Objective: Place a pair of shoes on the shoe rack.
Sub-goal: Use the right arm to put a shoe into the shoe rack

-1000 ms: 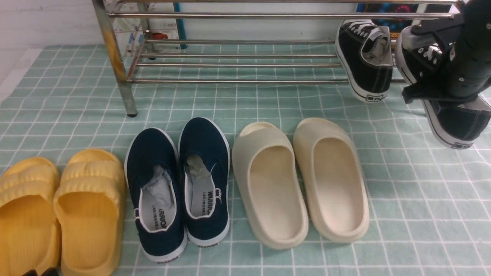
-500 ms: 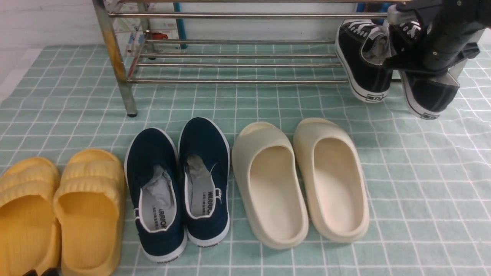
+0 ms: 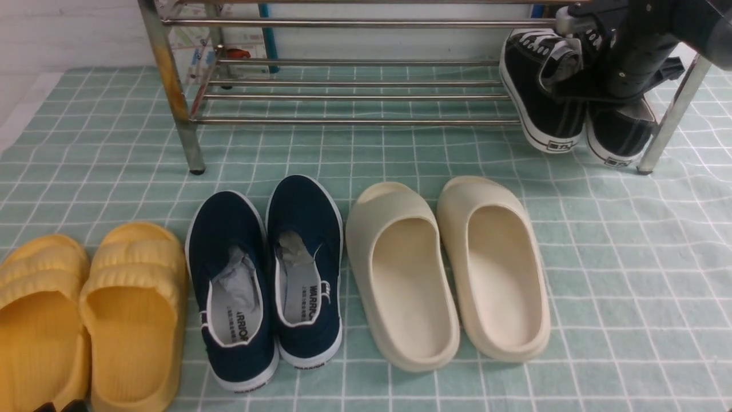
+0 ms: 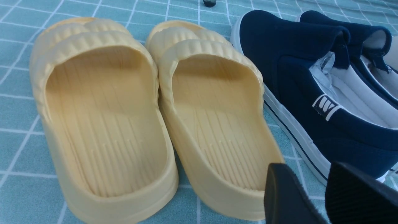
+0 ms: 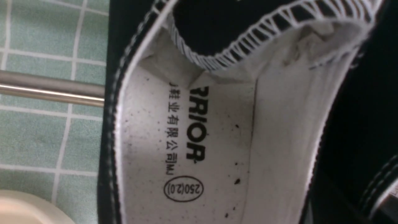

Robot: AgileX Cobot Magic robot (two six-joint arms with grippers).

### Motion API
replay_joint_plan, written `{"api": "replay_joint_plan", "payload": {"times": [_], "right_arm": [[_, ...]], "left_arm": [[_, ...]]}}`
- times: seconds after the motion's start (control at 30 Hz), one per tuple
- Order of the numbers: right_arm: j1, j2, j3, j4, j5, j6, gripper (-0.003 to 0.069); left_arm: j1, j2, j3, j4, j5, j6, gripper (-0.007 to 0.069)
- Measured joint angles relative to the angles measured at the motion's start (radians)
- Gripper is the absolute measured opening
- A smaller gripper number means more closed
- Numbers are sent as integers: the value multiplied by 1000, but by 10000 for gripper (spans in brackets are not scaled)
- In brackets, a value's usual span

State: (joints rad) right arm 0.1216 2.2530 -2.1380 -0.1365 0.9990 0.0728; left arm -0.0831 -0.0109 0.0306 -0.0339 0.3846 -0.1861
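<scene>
The chrome shoe rack (image 3: 354, 121) stands at the back of the cloth. One black sneaker (image 3: 543, 94) lies on its lower tier at the right end, with its heel hanging over the front bar. The second black sneaker (image 3: 620, 134) sits right beside it, also heel outward, and my right gripper (image 3: 615, 100) is shut on its collar from above. The right wrist view is filled by this sneaker's white insole (image 5: 192, 140), and a rack bar (image 5: 49, 88) runs under the shoe. My left gripper (image 4: 314, 183) hangs low, part open and empty, over the near left of the cloth.
Three pairs stand in a row on the green checked cloth: yellow slides (image 3: 91, 320) at the near left, navy slip-ons (image 3: 269, 274), then cream slides (image 3: 446, 269). The rack's right front leg (image 3: 669, 120) stands just right of the held sneaker.
My right arm has carried the second sneaker back and to the left, from in front of the rack's right end in onto the lower tier beside the first one. The left arm has not moved.
</scene>
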Motion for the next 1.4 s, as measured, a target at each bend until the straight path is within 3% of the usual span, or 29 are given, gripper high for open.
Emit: {"api": "replay_joint_plan", "payload": {"times": [0.13, 0.43, 0.53, 0.67, 0.87, 1.2, 1.33, 1.4], "right_arm": [[0, 0, -10, 1, 2, -20, 92], [-1, -47, -40, 18, 95, -89, 399], [-1, -68, -41, 38, 112, -105, 421], [0, -91, -41, 50, 145, -111, 414], [-3, -143, 5, 39, 167, -155, 333], [-23, -147, 144, 19, 34, -170, 414], [-22, -146, 152, -32, 3, -175, 333], [-20, -147, 152, -62, 0, -176, 200]], "left_arm": [[0, 0, 0, 0, 0, 0, 221], [0, 0, 0, 0, 0, 0, 221], [0, 0, 0, 0, 0, 0, 221], [0, 0, 0, 0, 0, 0, 221], [0, 0, 0, 0, 0, 0, 221], [0, 0, 0, 0, 0, 0, 221], [0, 0, 0, 0, 0, 0, 221], [0, 0, 0, 0, 0, 0, 221]]}}
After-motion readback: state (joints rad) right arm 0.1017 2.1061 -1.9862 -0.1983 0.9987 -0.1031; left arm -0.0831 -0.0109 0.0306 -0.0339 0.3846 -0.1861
